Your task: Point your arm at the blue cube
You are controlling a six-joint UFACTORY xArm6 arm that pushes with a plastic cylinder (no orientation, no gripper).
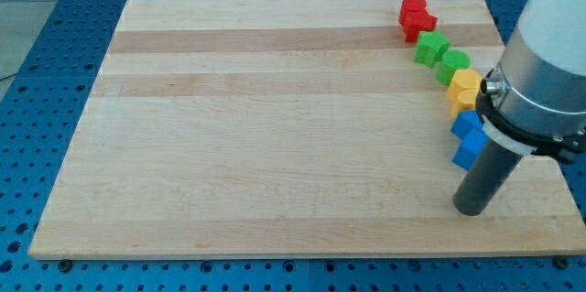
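Gripperless, my tip (473, 208) rests on the pale wooden surface (275, 127) near its right edge, just below two angular blue blocks (468, 137), not visibly touching.

My tip (472, 208) rests on the wooden board (275, 127) just below a blue block (468, 150), ending a curved row of coloured blocks.

Blue cube (469, 124) at the view's right
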